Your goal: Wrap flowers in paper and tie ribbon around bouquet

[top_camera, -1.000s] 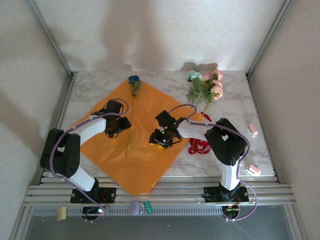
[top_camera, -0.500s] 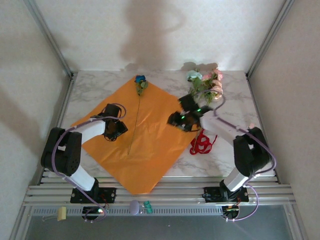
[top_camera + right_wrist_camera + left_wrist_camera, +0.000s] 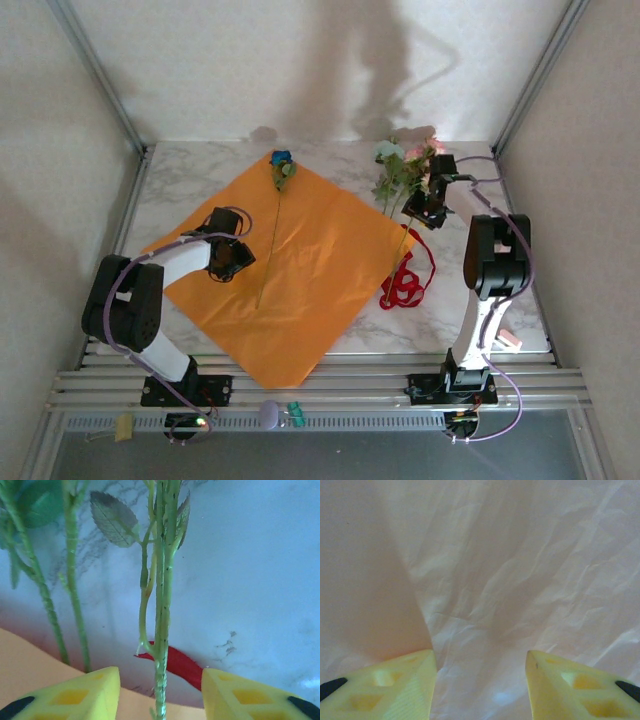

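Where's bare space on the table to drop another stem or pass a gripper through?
Bare table: far-left corner beside the paper; far strip between the blue flower and the flowers. The paper's right half, up to the ribbon, is free too. Crowded: far right, where the right gripper straddles a flower stem.

The left arm (image 3: pixel 180 260) was bent at the elbow by the left edge of the table (image 3: pixel 190 175), forearm reaching inward, with the left gripper (image 3: pixel 228 257) pointing down and its yellow fingers (image 3: pixel 385 690) standing apart. The right arm (image 3: pixel 495 258) was extended toward the far right corner, the right gripper (image 3: pixel 425 205) held low, fingers likewise parted.
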Motion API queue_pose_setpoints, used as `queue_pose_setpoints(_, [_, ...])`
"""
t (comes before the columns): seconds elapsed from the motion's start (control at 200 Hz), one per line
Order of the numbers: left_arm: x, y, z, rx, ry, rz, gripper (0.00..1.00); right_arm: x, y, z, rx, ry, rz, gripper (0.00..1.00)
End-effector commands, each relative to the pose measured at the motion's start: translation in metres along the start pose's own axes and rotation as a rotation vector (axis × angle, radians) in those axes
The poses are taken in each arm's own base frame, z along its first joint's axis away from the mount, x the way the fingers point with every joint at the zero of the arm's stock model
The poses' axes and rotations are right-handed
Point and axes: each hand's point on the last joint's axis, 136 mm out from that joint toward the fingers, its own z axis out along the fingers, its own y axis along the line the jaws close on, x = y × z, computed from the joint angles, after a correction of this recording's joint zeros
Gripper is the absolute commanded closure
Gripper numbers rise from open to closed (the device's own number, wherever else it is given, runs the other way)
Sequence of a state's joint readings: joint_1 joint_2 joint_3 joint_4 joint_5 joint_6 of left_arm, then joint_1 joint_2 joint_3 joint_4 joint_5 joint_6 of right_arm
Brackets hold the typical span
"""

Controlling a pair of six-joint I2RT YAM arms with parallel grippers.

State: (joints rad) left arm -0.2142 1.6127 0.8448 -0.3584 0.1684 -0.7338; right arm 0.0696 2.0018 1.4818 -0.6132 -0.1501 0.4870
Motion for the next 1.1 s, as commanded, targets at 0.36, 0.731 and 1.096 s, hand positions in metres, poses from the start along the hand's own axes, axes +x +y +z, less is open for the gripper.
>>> queue_pose_setpoints(0.36, [0.004, -0.001, 0.008, 0.001, 0.033, 0.014, 0.52, -0.029, -0.014, 0.003, 0.137, -0.058, -0.059, 1.0])
queue_pose_setpoints(0.731, [0.003, -0.007, 0.01, 0.02, 0.037, 0.025, 0.54, -0.069, 0.024, -0.168, 0.135, -0.521, -0.086, 1.0])
queue_pose_setpoints(1.096, [-0.008, -0.027, -0.015, 0.137, -0.047, 0.015, 0.54, 0.116, 0.306, -0.153, -0.755, -0.196, -0.326, 1.0])
